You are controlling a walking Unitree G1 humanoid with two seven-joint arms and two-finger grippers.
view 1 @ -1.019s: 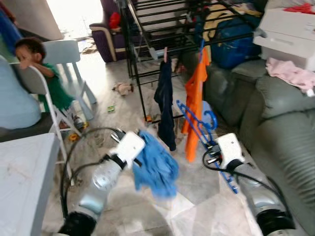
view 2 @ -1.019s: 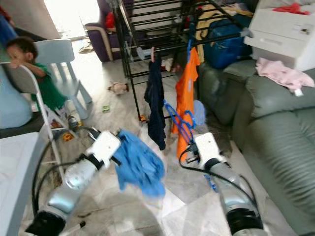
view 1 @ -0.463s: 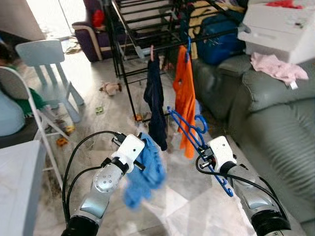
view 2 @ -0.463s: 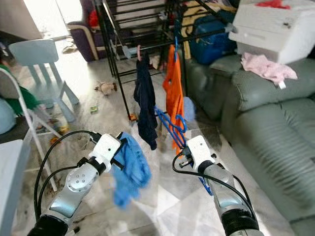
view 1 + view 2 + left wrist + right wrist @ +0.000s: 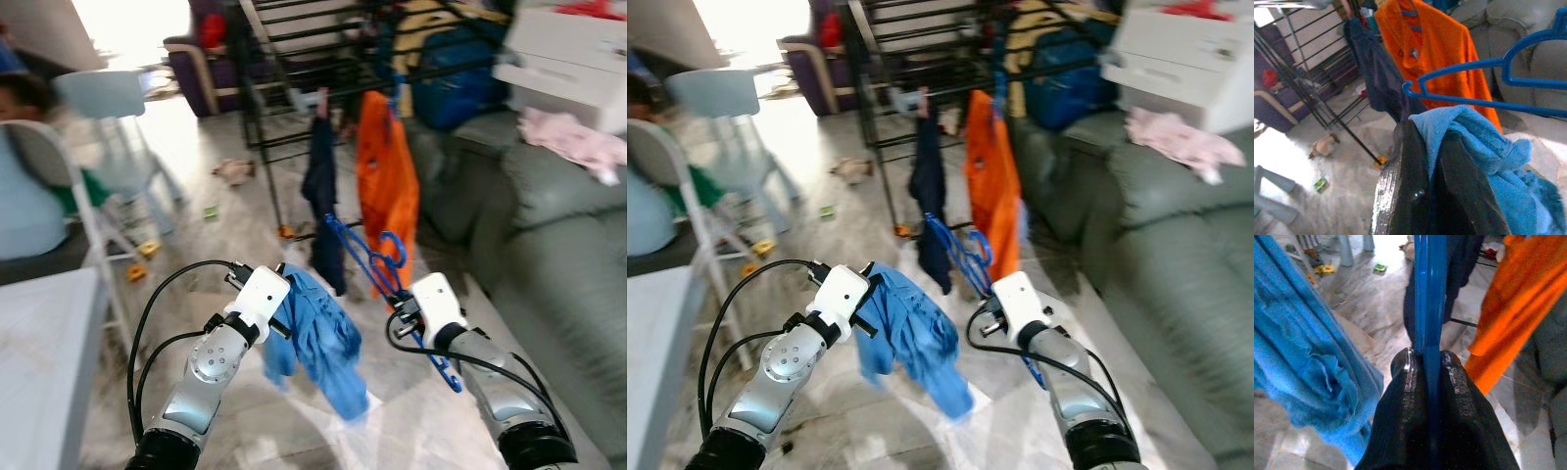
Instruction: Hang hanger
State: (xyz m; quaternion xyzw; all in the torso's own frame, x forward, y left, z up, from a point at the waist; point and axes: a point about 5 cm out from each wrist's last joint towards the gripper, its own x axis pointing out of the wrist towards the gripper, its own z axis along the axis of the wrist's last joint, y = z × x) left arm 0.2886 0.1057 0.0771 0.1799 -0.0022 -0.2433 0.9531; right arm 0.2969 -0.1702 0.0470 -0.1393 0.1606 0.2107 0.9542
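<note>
My right gripper (image 5: 1428,363) is shut on a blue plastic hanger (image 5: 367,261), which slants up from it toward the drying rack. A light blue garment (image 5: 318,338) dangles over the floor from my left gripper (image 5: 1431,142), shut on its top edge. The black metal drying rack (image 5: 304,59) stands ahead, with a dark navy garment (image 5: 321,186) and an orange shirt (image 5: 384,186) hanging from its rail. The hanger's hook (image 5: 393,245) is just in front of the orange shirt.
A grey-green sofa (image 5: 549,225) runs along the right with a pink cloth (image 5: 573,137) and a white box (image 5: 573,49) on it. A person sits by pale chairs (image 5: 108,117) at left. A grey table corner (image 5: 44,352) is at near left. Small toys (image 5: 235,171) litter the floor.
The camera has shifted and blurred. The blue garment has swung and now hangs lower and more spread. Both grippers hold as before.
</note>
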